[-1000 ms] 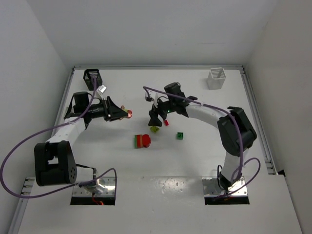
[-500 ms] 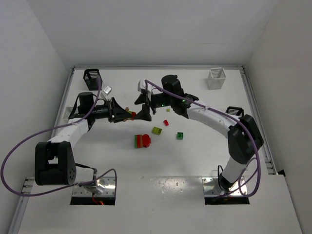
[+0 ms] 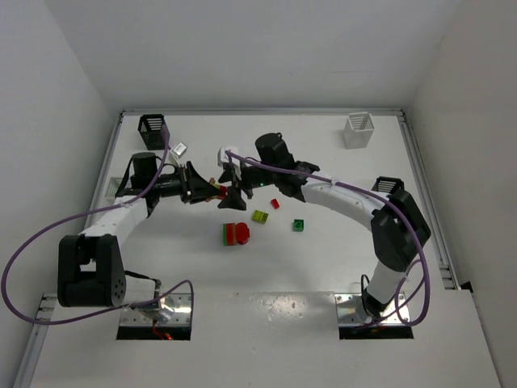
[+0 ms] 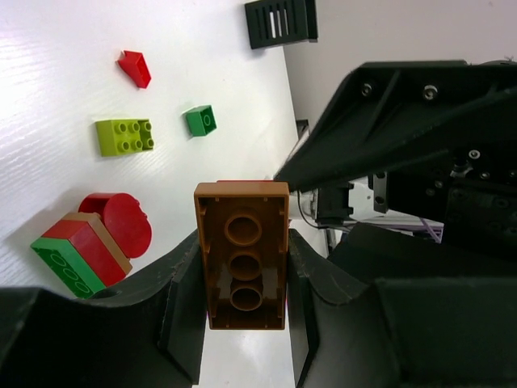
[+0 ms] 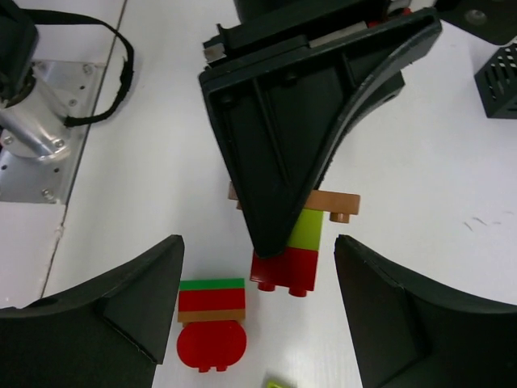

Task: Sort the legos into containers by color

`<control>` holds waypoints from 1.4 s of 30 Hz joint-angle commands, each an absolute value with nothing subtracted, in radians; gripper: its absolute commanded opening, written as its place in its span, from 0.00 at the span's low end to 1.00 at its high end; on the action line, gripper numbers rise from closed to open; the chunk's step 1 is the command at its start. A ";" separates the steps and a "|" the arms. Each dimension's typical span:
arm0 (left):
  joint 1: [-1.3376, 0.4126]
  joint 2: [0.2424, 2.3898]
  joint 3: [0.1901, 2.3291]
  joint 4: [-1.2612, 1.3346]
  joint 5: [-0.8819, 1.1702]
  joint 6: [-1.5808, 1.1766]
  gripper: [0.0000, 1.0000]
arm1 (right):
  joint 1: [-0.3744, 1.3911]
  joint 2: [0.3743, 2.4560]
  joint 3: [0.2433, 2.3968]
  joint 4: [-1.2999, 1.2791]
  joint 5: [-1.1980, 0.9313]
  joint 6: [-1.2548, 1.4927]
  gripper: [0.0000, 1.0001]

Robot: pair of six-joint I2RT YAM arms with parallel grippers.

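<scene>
Left end effector (image 4: 242, 250) was clamped on the held stack (image 5: 287, 267). Its fingers were on the long sides of the brown brick (image 4: 242, 259), with the yellow-green and red layers stacked beyond it, away from the palm. The stack was off the counter (image 3: 323, 267) and lay sideways, free end pointed at the other arm. My read: it was presented that way because joined colours can't be binned until split, and one arm can't split them alone.

Right end effector (image 5: 258, 259) was wide open and held nothing. Its jaws straddled the red end of that stack with clear gaps on both sides, and I could see no contact. It looked like a lined-up pull-off grip, not yet closed. Risk: a left finger overlapped much of the stack in the right wrist view, so little was left to grab.

Near them on the counter:
- second stack (image 3: 236, 234), red/green/brown with a round red piece
- yellow-green brick (image 3: 260, 216)
- small red piece (image 3: 275, 204)
- green brick (image 3: 299, 225)

All lay loose and near each other, none in a container.

The black container (image 3: 153, 127) sat in the far-left corner and the white container (image 3: 359, 129) in the far-right. Another black one (image 3: 386, 185) was at the right, partly behind the right arm. All were well apart from the bricks. I couldn't see inside any, but judging by the spread, the sort had hardly begun.
</scene>
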State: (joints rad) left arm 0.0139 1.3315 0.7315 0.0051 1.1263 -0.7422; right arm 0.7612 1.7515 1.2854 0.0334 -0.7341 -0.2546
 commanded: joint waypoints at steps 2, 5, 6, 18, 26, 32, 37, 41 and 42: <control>0.002 1.302 0.749 0.037 1.163 -0.749 0.04 | 0.770 1.756 1.290 0.100 -0.652 -0.267 0.75; 0.002 1.302 0.739 0.037 1.163 -0.749 0.04 | 0.770 1.747 1.267 0.120 -0.629 -0.267 0.75; 0.002 1.302 0.739 0.037 1.163 -0.749 0.04 | 0.770 1.747 1.258 0.120 -0.629 -0.267 0.74; 0.002 1.302 0.749 0.037 1.163 -0.758 0.04 | 0.770 1.747 1.227 0.110 -0.611 -0.314 0.51; 0.002 1.284 0.729 0.046 1.163 -0.767 0.15 | 0.770 1.747 1.227 0.129 -0.611 -0.327 0.28; 0.024 1.284 0.729 0.046 1.163 -0.758 0.49 | 0.770 1.729 1.193 0.149 -0.611 -0.345 0.04; 0.078 1.275 0.749 -0.002 1.163 -0.716 0.51 | 0.761 1.694 1.146 0.140 -0.611 -0.373 0.02; 0.089 1.246 0.715 -0.002 1.141 -0.707 0.41 | 0.761 1.683 1.135 0.130 -0.611 -0.382 0.02; 0.089 1.246 0.715 -0.002 1.141 -0.707 0.38 | 0.761 1.683 1.135 0.130 -0.611 -0.382 0.02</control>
State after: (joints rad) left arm 0.0803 1.2968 0.7227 -0.0204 1.1263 -0.7269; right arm 0.7628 1.7267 1.1408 0.1215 -0.6022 -0.3523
